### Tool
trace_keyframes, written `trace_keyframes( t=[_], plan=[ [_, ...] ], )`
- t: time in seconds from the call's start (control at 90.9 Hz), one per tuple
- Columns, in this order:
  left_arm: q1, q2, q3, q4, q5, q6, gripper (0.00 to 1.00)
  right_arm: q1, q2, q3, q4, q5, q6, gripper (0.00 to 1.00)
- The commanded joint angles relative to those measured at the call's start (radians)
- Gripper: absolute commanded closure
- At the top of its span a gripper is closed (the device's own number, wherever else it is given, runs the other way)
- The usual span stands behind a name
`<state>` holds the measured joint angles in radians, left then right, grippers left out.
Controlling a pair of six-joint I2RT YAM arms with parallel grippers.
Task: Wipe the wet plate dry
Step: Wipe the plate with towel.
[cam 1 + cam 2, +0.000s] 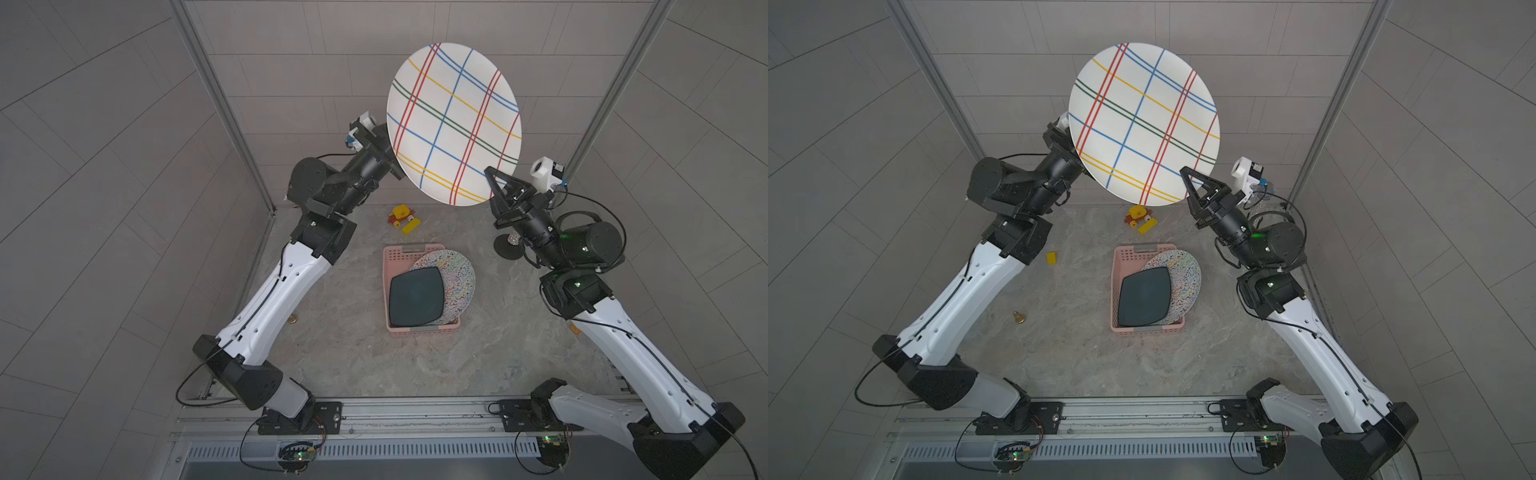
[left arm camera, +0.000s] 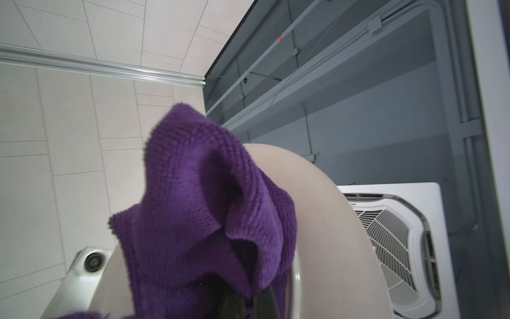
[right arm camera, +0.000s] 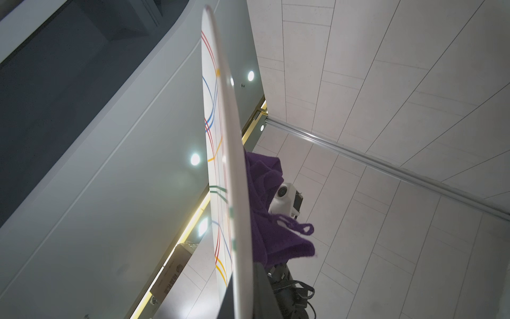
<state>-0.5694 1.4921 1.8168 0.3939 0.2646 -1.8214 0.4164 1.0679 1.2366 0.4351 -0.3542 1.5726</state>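
A large white plate (image 1: 453,124) (image 1: 1144,124) with red, blue, yellow and green crossing lines is held up high, tilted on edge, at the back of the workspace. My right gripper (image 1: 491,176) (image 3: 242,292) is shut on its lower right rim, one jaw on each face. My left gripper (image 2: 242,301) is shut on a purple cloth (image 2: 198,207) (image 3: 265,229). The cloth lies against the plain back of the plate (image 2: 331,234). In both top views the plate hides the cloth and the left fingertips.
On the table a pink basket (image 1: 392,253) holds a dark square plate (image 1: 415,297) and a speckled round plate (image 1: 457,270). A yellow toy car (image 1: 401,216) and a yellow block (image 1: 410,227) lie behind it. A brass bell (image 1: 1018,318) sits by the left arm.
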Motion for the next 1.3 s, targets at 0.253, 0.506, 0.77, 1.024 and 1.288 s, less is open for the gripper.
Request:
trace_keyframes(
  t=[0.253, 0.506, 0.77, 1.024, 1.288],
  plan=[
    [-0.03, -0.385, -0.018, -0.854, -0.183, 0.955, 1.0, -0.234, -0.132, -0.064, -0.486, -0.024, -0.238, 1.0],
    [-0.03, -0.227, -0.012, -0.991, -0.158, 1.131, 1.0, -0.129, -0.124, -0.038, -0.493, -0.031, -0.331, 1.0],
    [-0.026, -0.092, 0.12, -1.031, -0.171, 1.22, 1.0, 0.039, -0.132, -0.024, -0.579, -0.043, -0.5, 1.0],
    [0.001, -0.026, 0.151, -1.07, -0.106, 1.32, 1.0, 0.255, -0.124, -0.024, -0.596, -0.034, -0.625, 1.0],
    [-0.157, -0.093, -0.079, -0.996, 0.003, 1.316, 1.0, 0.031, -0.128, 0.065, -0.587, 0.033, -0.531, 1.0]
  ],
)
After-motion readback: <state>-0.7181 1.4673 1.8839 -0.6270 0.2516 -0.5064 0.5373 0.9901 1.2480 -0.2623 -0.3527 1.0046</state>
